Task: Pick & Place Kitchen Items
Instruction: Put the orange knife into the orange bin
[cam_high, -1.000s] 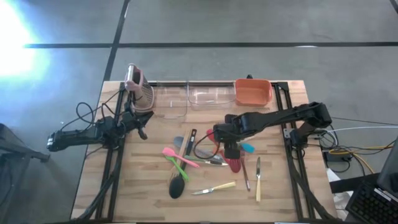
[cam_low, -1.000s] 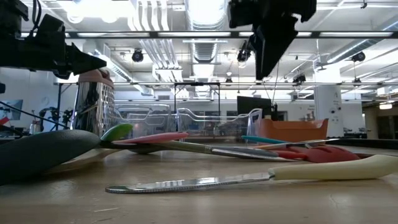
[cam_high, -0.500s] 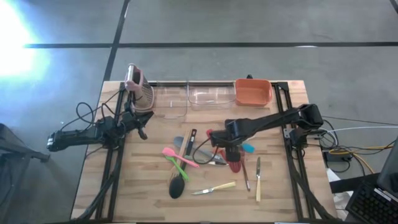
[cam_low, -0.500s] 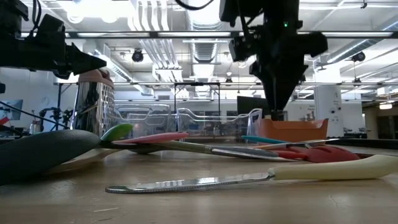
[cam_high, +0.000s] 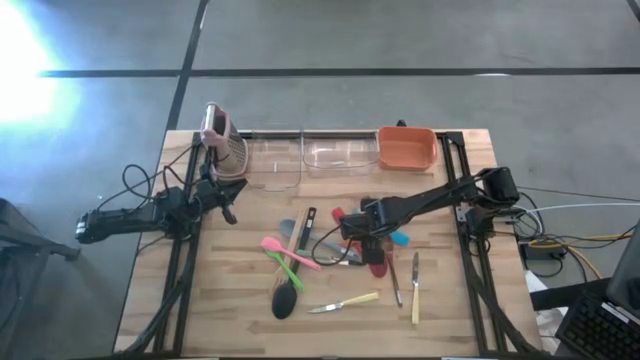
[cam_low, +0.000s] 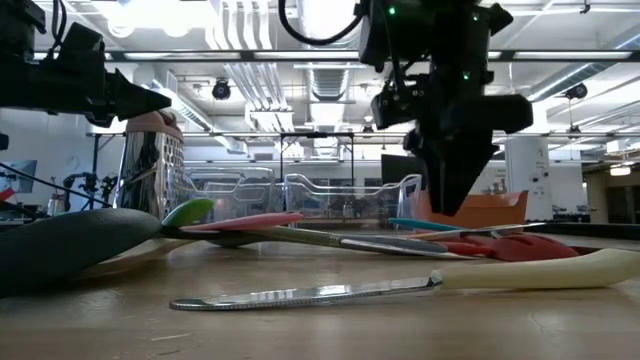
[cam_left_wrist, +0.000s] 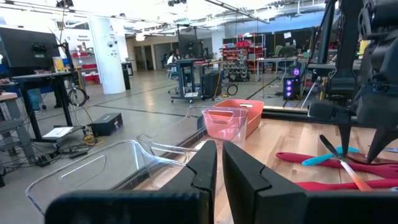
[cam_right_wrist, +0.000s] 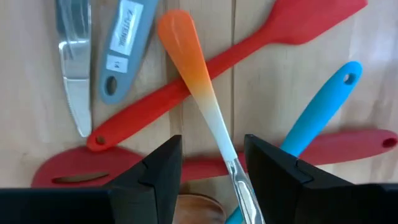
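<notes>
One orange-to-white handled utensil (cam_right_wrist: 202, 93) lying mid-table atop crossed red spatulas (cam_right_wrist: 230, 68), long axis running straight into gap of right gripper (cam_right_wrist: 208, 162), fingers apart, straddling its metal neck. Blue handle (cam_right_wrist: 320, 109) just beside. Working end cut off under wrist. Left gripper (cam_left_wrist: 217, 165) parked far off near clear bin (cam_left_wrist: 93, 171), fingers together.

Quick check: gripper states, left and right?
Left gripper: nearly shut, empty, by the rack.
Right gripper: open, straddling the orange-handled utensil, not yet gripping.

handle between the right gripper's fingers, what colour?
Orange fading to white, on the utensil handle; clearest in the right wrist view.
</notes>
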